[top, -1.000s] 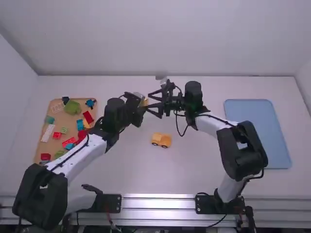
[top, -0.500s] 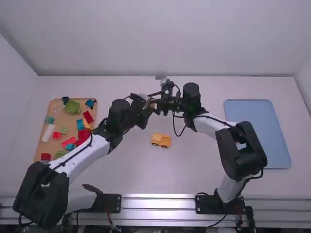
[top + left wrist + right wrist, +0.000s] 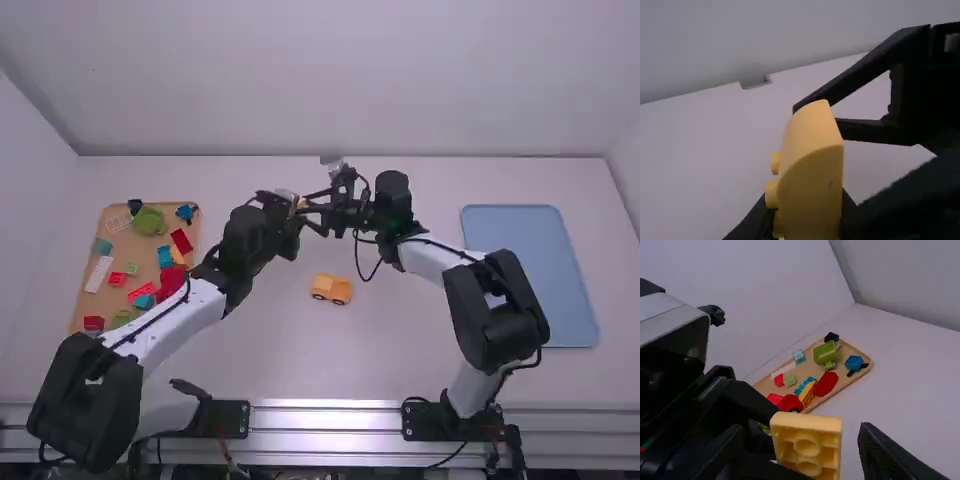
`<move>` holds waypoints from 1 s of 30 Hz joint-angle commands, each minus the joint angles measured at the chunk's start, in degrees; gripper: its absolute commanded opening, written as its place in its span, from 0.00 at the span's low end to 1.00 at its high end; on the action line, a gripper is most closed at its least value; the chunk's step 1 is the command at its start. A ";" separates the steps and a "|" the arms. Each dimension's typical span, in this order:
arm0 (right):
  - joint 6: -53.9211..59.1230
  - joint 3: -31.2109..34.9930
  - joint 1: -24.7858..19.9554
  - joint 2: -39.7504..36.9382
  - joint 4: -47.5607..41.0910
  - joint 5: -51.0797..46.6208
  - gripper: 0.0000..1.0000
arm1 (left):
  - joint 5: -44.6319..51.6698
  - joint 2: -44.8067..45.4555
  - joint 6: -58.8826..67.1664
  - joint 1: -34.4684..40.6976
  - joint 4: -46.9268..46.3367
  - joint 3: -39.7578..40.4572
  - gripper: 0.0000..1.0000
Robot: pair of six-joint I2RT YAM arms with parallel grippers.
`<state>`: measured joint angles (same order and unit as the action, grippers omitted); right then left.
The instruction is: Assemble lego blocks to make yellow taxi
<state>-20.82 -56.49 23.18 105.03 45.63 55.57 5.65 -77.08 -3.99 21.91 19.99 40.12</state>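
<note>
Yellow taxi (image 3: 332, 288), in part-built form, stands on its dark wheels on the table (image 3: 400, 345), about midway between the table's left and right edges, with both pincers away from it. A separate yellow block (image 3: 812, 170) is held up above the far half of the table. The left pincer (image 3: 297, 207) is clamped on this block; the left wrist view shows rounded studs along one side and a curved top. The right pincer (image 3: 313, 204) is at the same spot, its fingers apart, one to each side of the block; contact with the block cannot be determined. In the right wrist view the block's hollow underside, with two round tubes, faces the camera. A wooden tray (image 3: 139, 250) lies near the table's left edge, carrying loose pieces: a green piece (image 3: 149, 221) toward its far edge, a red block (image 3: 181, 241) by its right edge and a white plate (image 3: 98, 274) along its left edge, among others. A blue tray (image 3: 530, 280) lies toward the table's right edge.
</note>
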 commanded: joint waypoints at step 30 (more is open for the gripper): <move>0.07 0.33 0.87 -0.44 0.28 0.94 0.28 | 5.95 -0.09 0.33 0.59 1.92 -0.55 0.52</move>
<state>-20.43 -56.49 23.24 105.03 45.91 55.02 9.87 -77.08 -3.62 21.96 21.23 39.90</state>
